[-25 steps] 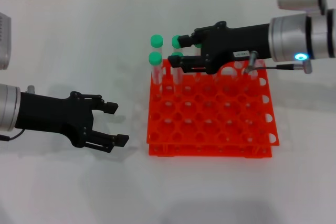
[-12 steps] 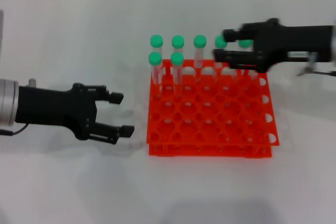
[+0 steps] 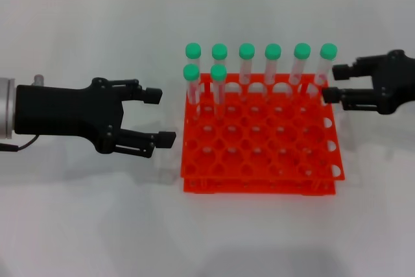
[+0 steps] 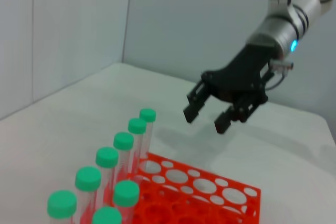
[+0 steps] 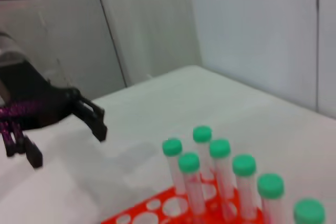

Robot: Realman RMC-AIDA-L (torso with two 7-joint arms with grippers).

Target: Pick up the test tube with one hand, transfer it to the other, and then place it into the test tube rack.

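An orange-red test tube rack sits on a white worktop and serves as the landmark here. Eight clear tubes with green caps stand upright in it. Six fill the rack's far row, and two more stand in the next row, at the rack's left end. The test tube at the right end of the far row stands in its hole with nothing touching it.

The right claw hovers just beside the rack's far right corner, its fingers spread apart and empty, pointing toward the rack. Its fingertips are close to the end tube but apart from it. From the left wrist camera the same claw hangs above the worktop beyond the rack, open.

The left claw is to the left of the rack, level with its middle rows, fingers wide apart and holding nothing. Its tips point at the rack's left edge, near it but not touching.
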